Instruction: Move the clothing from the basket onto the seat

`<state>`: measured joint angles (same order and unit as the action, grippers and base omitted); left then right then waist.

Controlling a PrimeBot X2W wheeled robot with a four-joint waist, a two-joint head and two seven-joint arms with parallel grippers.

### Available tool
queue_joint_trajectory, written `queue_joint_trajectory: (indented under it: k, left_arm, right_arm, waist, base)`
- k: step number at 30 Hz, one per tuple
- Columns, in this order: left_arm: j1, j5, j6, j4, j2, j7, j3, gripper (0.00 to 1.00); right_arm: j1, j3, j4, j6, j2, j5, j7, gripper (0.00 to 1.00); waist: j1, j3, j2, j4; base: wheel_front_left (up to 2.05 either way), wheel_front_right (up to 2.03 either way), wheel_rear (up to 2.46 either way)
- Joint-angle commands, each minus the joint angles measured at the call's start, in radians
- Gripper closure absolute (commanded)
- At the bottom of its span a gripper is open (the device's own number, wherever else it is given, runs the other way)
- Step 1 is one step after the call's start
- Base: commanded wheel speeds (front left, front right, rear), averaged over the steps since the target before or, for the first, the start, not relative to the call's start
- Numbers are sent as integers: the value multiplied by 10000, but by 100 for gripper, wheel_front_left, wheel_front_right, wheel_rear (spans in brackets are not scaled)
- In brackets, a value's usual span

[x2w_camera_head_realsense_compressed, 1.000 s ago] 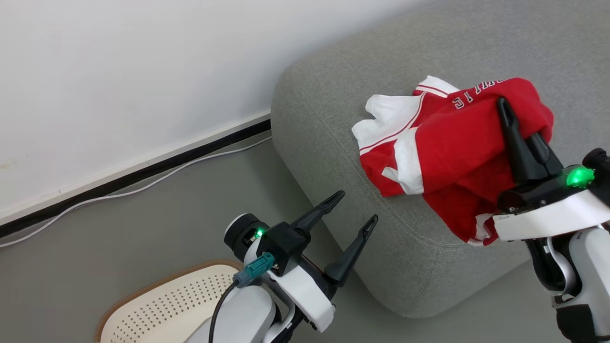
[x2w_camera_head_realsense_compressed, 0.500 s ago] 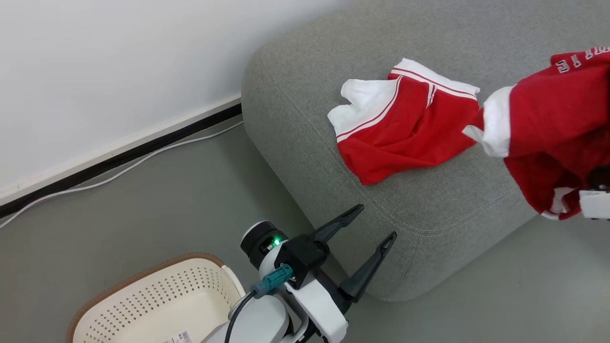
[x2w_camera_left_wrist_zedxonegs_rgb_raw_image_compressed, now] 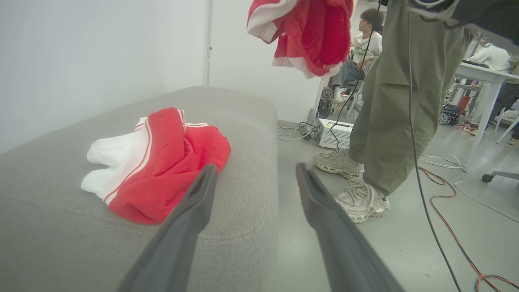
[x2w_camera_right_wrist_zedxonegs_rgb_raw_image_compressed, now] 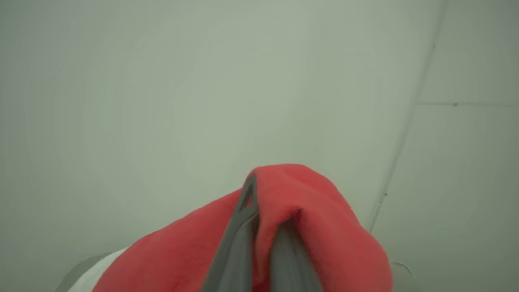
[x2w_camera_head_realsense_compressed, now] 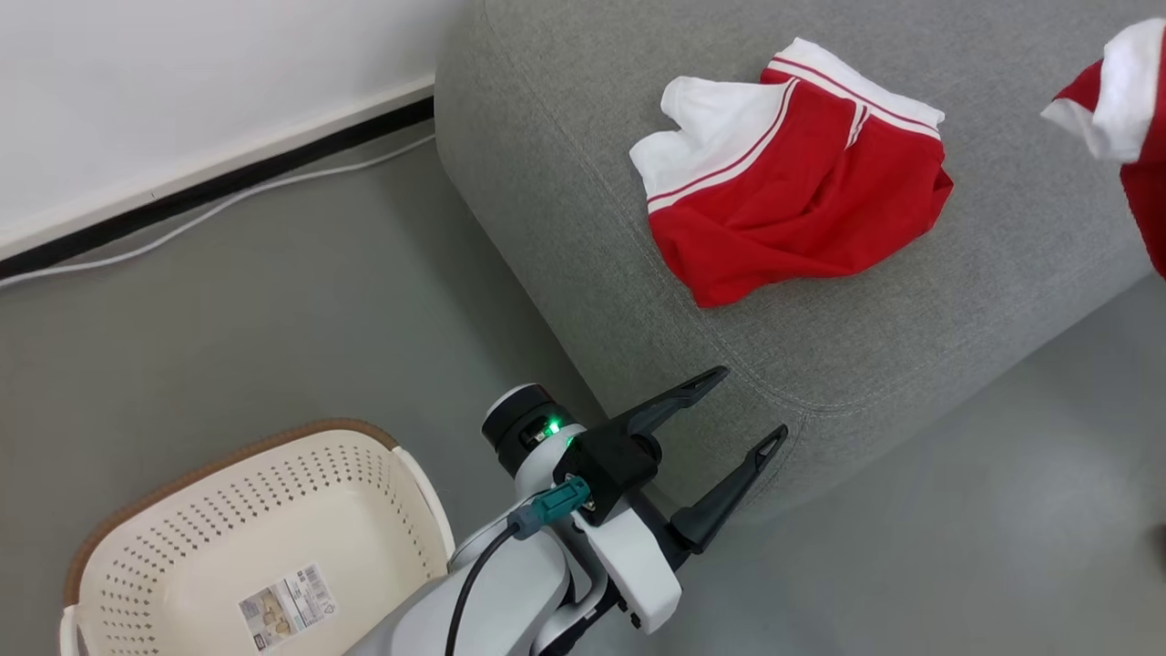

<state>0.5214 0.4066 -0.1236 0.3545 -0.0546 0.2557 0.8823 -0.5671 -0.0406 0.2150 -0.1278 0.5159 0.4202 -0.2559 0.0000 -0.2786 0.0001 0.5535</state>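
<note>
The cream basket (x2w_camera_head_realsense_compressed: 273,497) stands nearest, on the floor (x2w_camera_head_realsense_compressed: 228,319). The left tool (x2w_camera_head_realsense_compressed: 752,401) hovers wide open, empty, by the sofa's (x2w_camera_head_realsense_compressed: 565,182) front corner. A crumpled red garment (x2w_camera_head_realsense_compressed: 792,210), white-sleeved and thin-striped, lies near that corner; the right tool (x2w_camera_right_wrist_zedxonegs_rgb_raw_image_compressed: 267,211) pinches a second garment (x2w_camera_right_wrist_zedxonegs_rgb_raw_image_compressed: 324,227) aloft
</note>
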Motion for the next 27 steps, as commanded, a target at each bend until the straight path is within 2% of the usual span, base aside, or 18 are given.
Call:
queue_joint_trajectory:
  k: [1, 7, 19, 27]
  left_arm:
    - [477, -31, -69, -154, 42, 61, -217, 0]
    - [925, -162, 96, 231, 42, 61, -58, 0]
    - [2044, -35, 431, 699, 43, 61, 855, 0]
    - [2323, 226, 717, 528, 43, 61, 1278, 0]
  right_arm:
    - [-381, 79, -3, -29, 462, -82, -59, 100]
    - [-1888, 87, 1328, -29, 766, -192, -59, 100]
    - [-4734, 121, 3743, -29, 1510, -377, -59, 100]
    - [-5318, 1, 4623, -29, 1554, -328, -59, 100]
  waist:
    - [0, -512, -1, 7]
    - [0, -1568, -1, -77]
    - [0, -3174, -1, -1153]
    - [0, -3580, -1, -1827]
  base:
    - [0, 0, 0]
    - [0, 0, 0]
    - [0, 0, 0]
    - [0, 0, 0]
